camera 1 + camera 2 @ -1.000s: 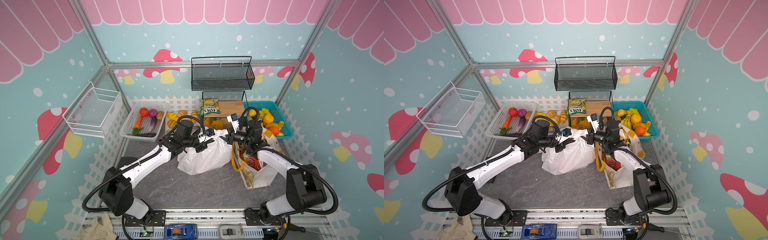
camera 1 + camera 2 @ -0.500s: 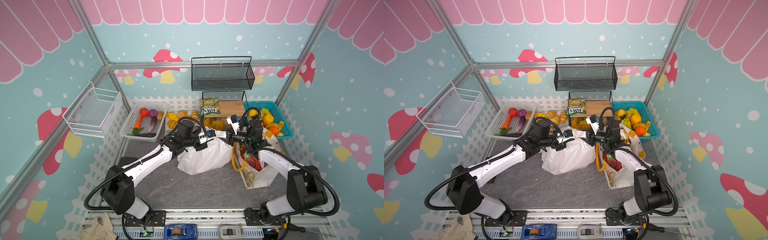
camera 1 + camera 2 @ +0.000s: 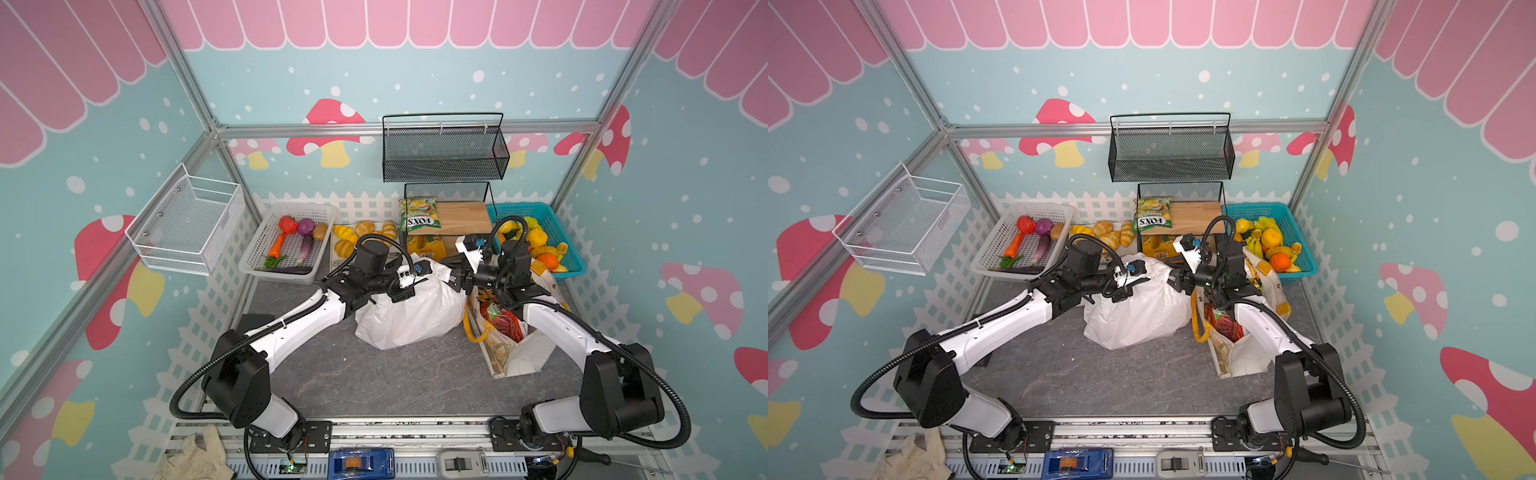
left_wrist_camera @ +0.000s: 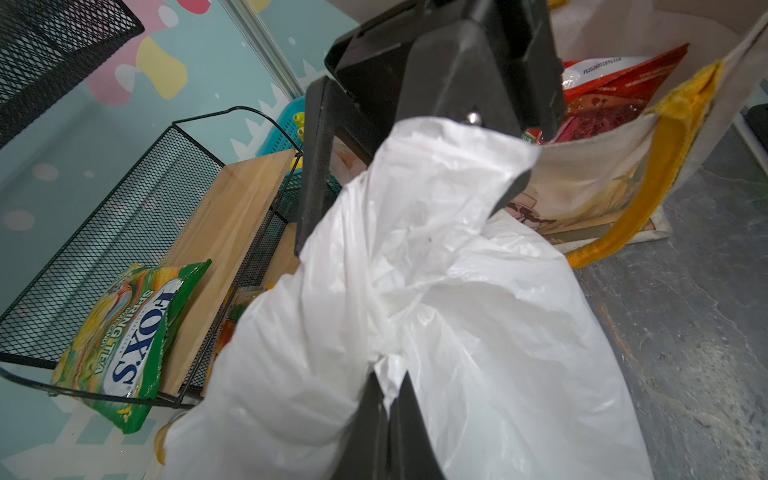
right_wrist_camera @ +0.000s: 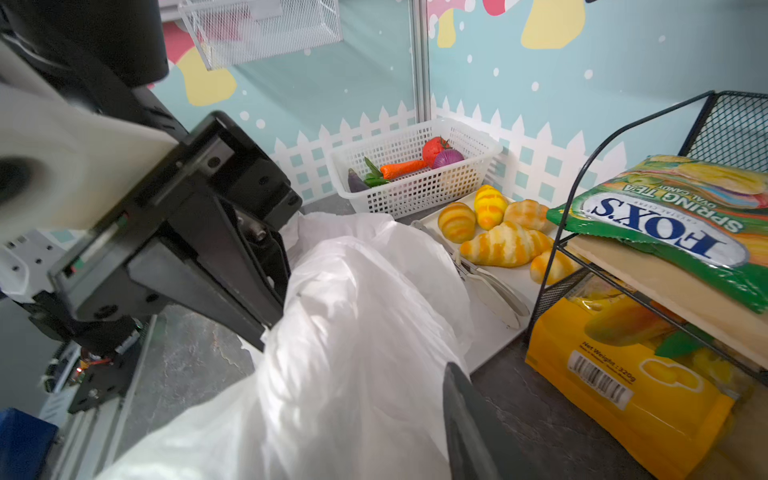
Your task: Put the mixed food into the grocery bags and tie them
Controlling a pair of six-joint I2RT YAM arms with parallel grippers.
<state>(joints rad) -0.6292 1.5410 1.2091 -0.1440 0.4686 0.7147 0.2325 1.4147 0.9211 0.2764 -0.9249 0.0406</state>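
Tying looks to be the step in hand. The thin, crinkly white plastic carrier bag [image 3: 411, 316] sits bulging mid-table, just left of the stiff off-white tote with yellow handles [image 3: 513, 357], where a red snack packet [image 3: 505, 326] shows. The left gripper [image 4: 388, 374] is pinched shut on a twisted strand at the bag's neck. The right gripper [image 3: 454, 274] has its jaws parted around the other handle, seemingly not clamping it, though plastic hides one finger. Next, it probably needs to clamp that loop and draw it across the left's strand.
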